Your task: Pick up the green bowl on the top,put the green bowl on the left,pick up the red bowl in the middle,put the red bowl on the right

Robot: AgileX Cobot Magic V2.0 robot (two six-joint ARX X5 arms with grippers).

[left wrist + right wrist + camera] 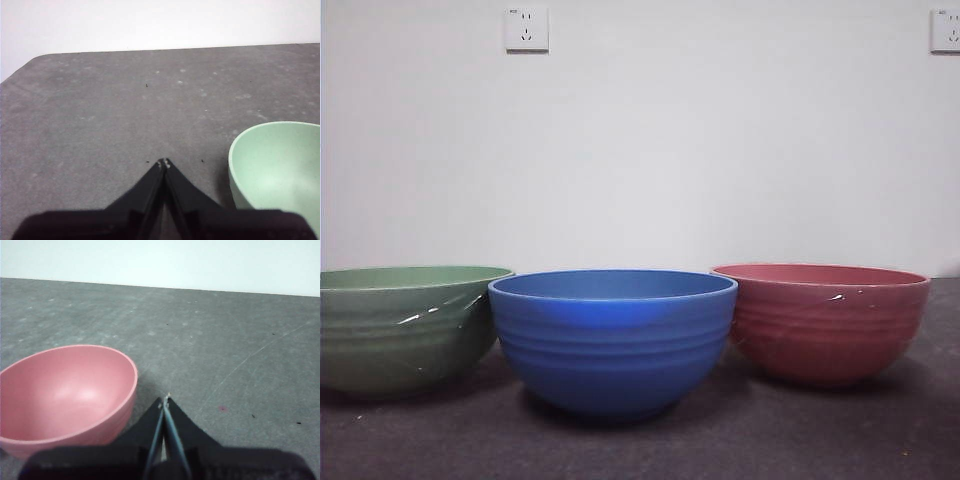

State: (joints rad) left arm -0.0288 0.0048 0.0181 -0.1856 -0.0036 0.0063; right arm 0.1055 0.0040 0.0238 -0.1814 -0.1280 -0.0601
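Front view: showing three ribbed round plastic bowls unstacked in a row on the dark grey bench (840, 440) — sage-green bowl (405, 330) sitting at the left, glossy blue bowl (613, 340) in the middle, dusty pinkish-red bowl (823, 322) at the right, none nested. No arm appearing here.

Left wrist view: showing the left hand (163, 163) clenched on nothing, hovering over bare bench just beside the green bowl's rim, not touching it.

Right wrist view: showing the right hand (165, 400) likewise clenched and empty, hanging just beside the red bowl, apart from it.

Judging both placements finished; nothing seeming left to do.
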